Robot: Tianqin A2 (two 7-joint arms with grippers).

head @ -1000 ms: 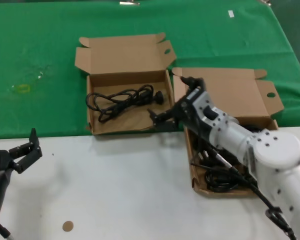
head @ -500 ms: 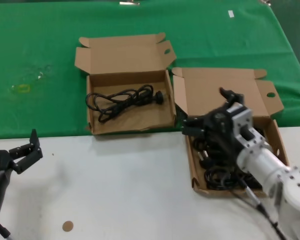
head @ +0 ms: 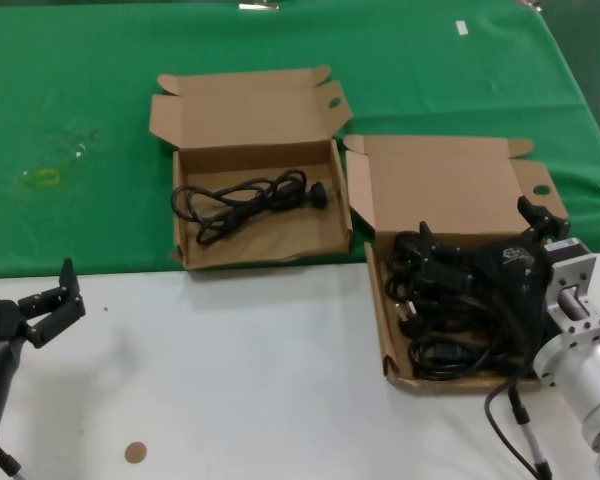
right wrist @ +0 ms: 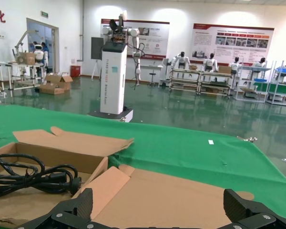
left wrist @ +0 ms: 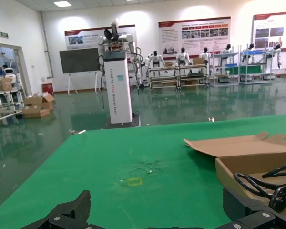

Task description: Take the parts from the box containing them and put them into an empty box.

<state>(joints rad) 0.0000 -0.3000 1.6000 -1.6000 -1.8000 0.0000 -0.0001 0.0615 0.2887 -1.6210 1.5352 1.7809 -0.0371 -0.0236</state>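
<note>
green cloth (head: 80, 100) covers the upper frame; a white table (head: 230, 380) fills the lower part. at lower left, the left gripper (head: 42, 300) rests idle, fingers spread wide. at upper centre, the wider box (head: 260, 215) holds one black cord (head: 245, 200). at right, the longer box (head: 380, 320) contains the remaining cords (head: 445, 320). the right gripper (head: 480, 240) hovers over these cords, fingers wide apart, holding nothing.
</note>
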